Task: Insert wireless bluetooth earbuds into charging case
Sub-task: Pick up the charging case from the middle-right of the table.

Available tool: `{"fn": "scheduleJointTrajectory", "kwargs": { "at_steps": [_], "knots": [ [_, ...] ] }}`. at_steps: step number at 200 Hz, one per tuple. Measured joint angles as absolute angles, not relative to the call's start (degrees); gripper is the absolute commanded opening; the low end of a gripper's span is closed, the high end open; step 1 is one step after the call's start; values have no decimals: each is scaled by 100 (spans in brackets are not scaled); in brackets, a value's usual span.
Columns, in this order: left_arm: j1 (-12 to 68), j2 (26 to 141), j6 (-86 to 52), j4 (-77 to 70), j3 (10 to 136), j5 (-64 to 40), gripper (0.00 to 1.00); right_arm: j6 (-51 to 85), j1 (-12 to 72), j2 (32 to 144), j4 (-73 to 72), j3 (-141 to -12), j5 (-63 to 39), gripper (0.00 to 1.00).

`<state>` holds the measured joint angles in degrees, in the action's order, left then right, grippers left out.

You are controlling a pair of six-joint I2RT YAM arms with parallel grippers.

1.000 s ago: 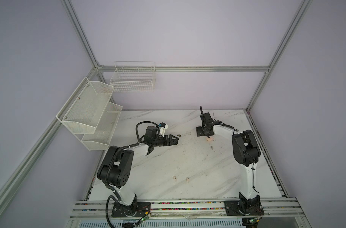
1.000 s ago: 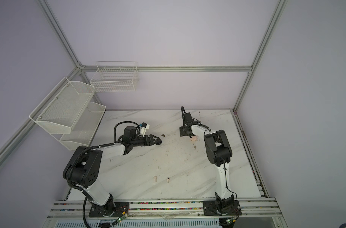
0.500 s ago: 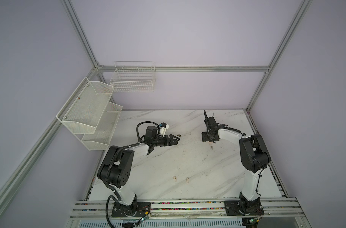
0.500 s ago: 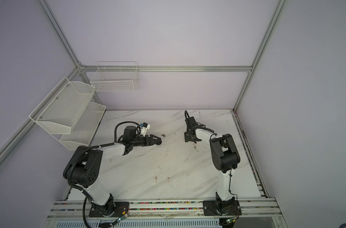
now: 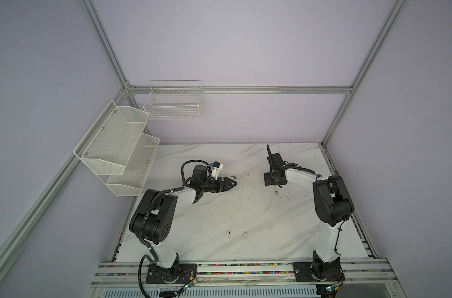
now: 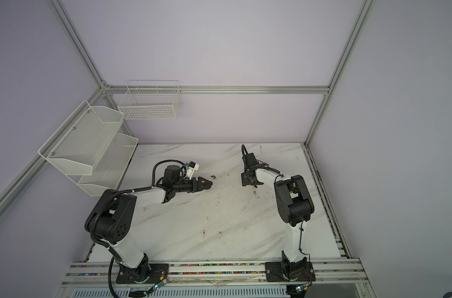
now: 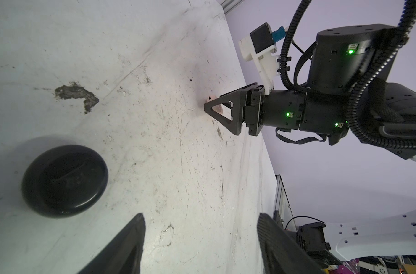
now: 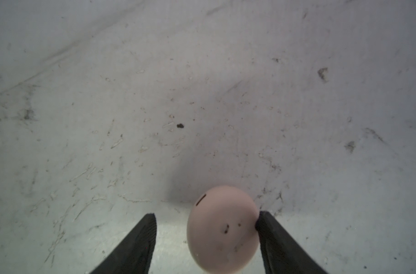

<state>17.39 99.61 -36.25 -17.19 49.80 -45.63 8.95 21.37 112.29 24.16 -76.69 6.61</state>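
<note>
A pale pink oval charging case [image 8: 222,227] lies closed on the marble table between the fingers of my open right gripper [image 8: 206,213]. One finger touches it and the other stands apart. In both top views this gripper [image 5: 274,184] points down near the middle of the table, toward the back. A black round charging case [image 7: 64,181], also closed, lies just ahead of my open left gripper [image 7: 201,215] and to one side, with nothing between the fingers. Two pale earbuds [image 5: 229,233] [image 5: 245,234] lie side by side near the front middle, far from both grippers.
A small dark scrap [image 5: 234,177] lies just beyond the left gripper [image 5: 234,183]. A mesh shelf [image 5: 116,144] and a wire basket [image 5: 173,103] hang on the left and back walls. Aluminium rails run along the table's front [image 5: 245,268].
The right arm has shifted to the right and a little toward the front, its gripper still low over the pink case. The left arm has moved slightly to the right.
</note>
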Motion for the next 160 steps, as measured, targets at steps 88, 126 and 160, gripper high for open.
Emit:
{"fn": "scheduleJointTrajectory", "kwargs": {
  "at_steps": [88,126,160],
  "knots": [
    [1739,9961,-3691,-1756,4980,-4652,74,1098,2126,11229,2416,-7660,819,78],
    [1743,9961,-3691,-1763,4980,-4676,74,1214,2121,11227,2375,-7651,832,81],
    [1745,9961,-3691,-1789,4980,-4692,74,1330,2119,11227,2200,-7620,775,75]
  ]
}}
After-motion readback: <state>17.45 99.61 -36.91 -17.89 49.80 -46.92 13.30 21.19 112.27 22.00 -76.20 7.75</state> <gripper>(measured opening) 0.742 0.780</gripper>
